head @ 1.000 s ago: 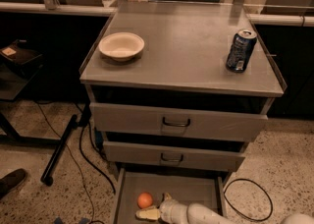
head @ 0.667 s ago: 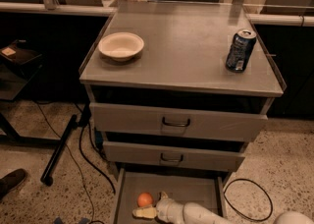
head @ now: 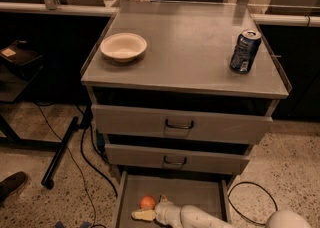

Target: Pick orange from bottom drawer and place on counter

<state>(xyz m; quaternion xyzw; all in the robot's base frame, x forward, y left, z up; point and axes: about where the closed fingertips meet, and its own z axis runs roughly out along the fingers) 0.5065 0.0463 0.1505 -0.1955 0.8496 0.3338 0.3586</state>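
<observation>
The white arm [head: 200,218] comes in low from the bottom right and lies almost flat along the floor of the bottom drawer [head: 200,191], reaching leftward. Its wrist is tilted and the gripper [head: 145,215] sits at the front left of the tray, cream-coloured at its tip. A rounded white part of the robot [head: 287,220] shows at the lower right corner of the view.

The orange [head: 147,202] rests on the drawer floor, on its left half, right behind the gripper's tip and very close to it. I cannot tell whether the two touch, but the gripper is open and has hold of nothing.

The bottom drawer is pulled out past the front edge of the counter [head: 190,57]. The two drawers [head: 180,124] above it are closed.

On the counter, a cream bowl [head: 123,46] stands near the left edge, about midway back. A dark blue can [head: 245,51] stands upright near the right edge, well apart from the bowl.
</observation>
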